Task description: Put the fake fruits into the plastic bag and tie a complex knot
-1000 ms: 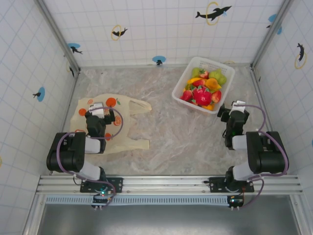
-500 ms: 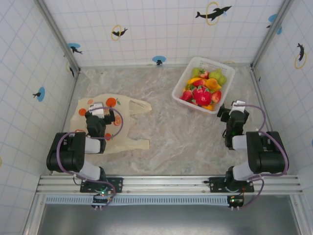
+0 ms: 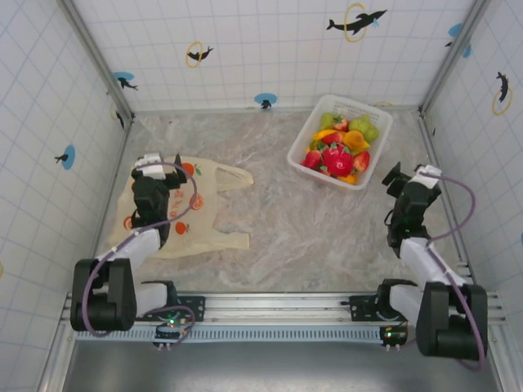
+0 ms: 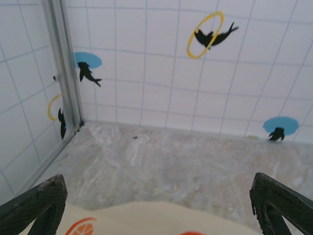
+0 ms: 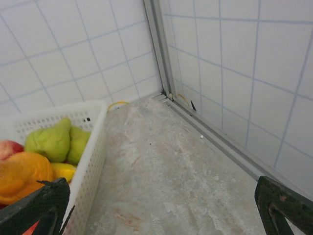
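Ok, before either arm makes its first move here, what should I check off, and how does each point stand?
1. Left gripper open and empty: ok, jaws wide apart with nothing between them.
2. Right gripper open and empty: ok, same.
3. Fake fruits within reach: ok, piled in the white basket just ahead of the right gripper.
4. Plastic bag mouth open to take fruit: not ok, it lies flat, partly under the left arm.
5. Handles free and untied: ok, both lie apart, pointing right.
6. Fruit in the bag: not ok, none visible.
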Robot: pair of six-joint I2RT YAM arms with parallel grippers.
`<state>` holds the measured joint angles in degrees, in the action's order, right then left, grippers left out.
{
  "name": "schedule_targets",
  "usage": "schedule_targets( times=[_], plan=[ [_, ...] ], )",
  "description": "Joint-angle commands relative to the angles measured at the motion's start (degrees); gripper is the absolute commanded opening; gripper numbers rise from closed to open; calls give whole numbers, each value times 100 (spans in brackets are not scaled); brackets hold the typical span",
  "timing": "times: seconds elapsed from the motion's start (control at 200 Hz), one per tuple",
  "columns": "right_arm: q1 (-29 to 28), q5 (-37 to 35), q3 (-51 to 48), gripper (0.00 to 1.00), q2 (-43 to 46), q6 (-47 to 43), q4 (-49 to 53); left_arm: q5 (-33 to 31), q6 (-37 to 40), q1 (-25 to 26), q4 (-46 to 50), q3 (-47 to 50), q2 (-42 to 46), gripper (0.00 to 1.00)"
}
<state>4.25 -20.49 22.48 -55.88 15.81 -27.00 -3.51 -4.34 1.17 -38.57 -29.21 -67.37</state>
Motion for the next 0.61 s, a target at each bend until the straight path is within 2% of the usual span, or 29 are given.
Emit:
schedule_targets(
  times=[0.0,0.13,0.235,0.295,0.46,0.6],
  plan=[
    [256,986,663,100,325,611,1869,273,-913,-14,1794,-784,137,98],
    [571,2124,1204,100,357,1064,2878,810,-1481,-11,2933,-1432,189,98],
    [779,2908,1346,100,198,1437,3098,1216,-1792,72,3802,-1649,249,98],
    [783,3492,1372,100,-2,1649,3032,1120,-1800,238,4395,-1766,274,97],
    [747,4500,1457,100,-825,1971,2768,733,-1771,909,5476,-1855,231,97],
    [462,4703,1724,90,-1533,2059,2834,597,-1800,1257,5683,-1884,103,97]
  ],
)
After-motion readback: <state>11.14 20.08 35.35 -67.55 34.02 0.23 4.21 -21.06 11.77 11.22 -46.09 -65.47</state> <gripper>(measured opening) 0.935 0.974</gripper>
